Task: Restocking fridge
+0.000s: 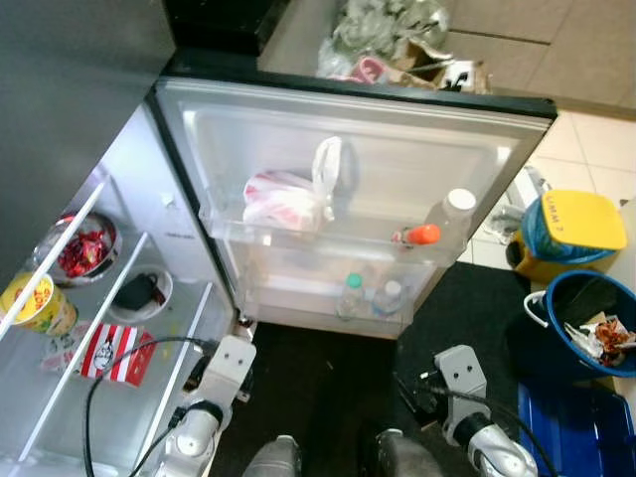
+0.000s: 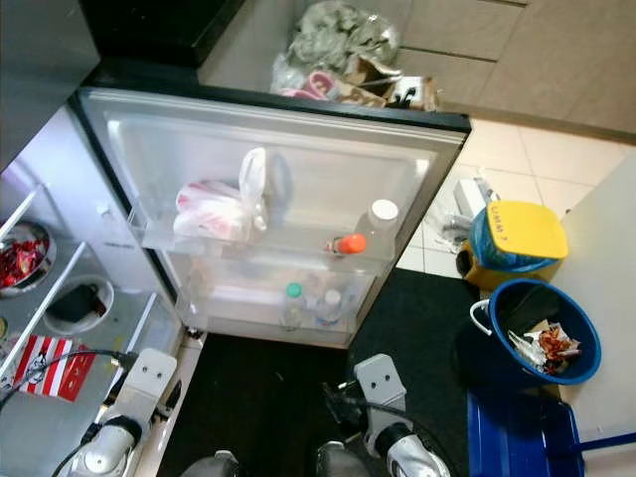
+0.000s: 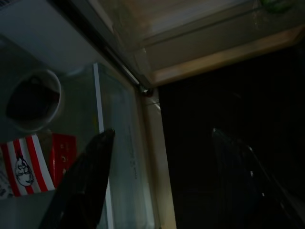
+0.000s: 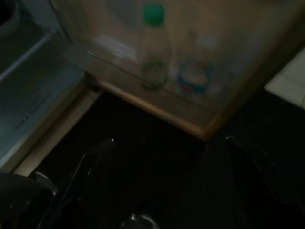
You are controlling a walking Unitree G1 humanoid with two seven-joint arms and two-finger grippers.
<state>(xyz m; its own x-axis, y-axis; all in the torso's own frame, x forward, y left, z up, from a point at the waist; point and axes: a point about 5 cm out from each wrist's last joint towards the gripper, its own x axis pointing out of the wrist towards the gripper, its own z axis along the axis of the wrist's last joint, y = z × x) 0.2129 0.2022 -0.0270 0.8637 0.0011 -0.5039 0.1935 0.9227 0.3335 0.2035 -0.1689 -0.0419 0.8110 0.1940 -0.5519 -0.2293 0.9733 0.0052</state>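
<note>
Left eye view looks down on an open fridge, its door (image 1: 397, 149) swung wide toward the robot. The upper door shelf holds a white bag (image 1: 288, 199) with red print on its left side, and on its right a big white-capped bottle (image 1: 452, 214) with an orange-capped one (image 1: 417, 236) lying just beside it. The lower door shelf carries a green-capped bottle (image 1: 351, 294) and a clear bottle (image 1: 390, 296) next to it.

Inside the fridge, at left, a bowl of red packets (image 1: 79, 248) and a yellow cup (image 1: 35, 303) sit on an upper shelf; lower down are a white bowl (image 1: 139, 293) with something dark in it and a red-and-white striped box (image 1: 114, 353).

The left gripper (image 3: 162, 171) hangs low by the fridge's bottom edge, fingers spread apart and holding nothing. The right gripper (image 4: 167, 186) hangs over the dark mat (image 1: 328, 388) below the door, fingers likewise apart and empty.

On the tiled floor to the right stand a yellow-lidded bin (image 1: 571, 234) and a blue bucket (image 1: 556, 328) with scraps inside; a blue crate (image 1: 576, 427) lies nearest the robot
</note>
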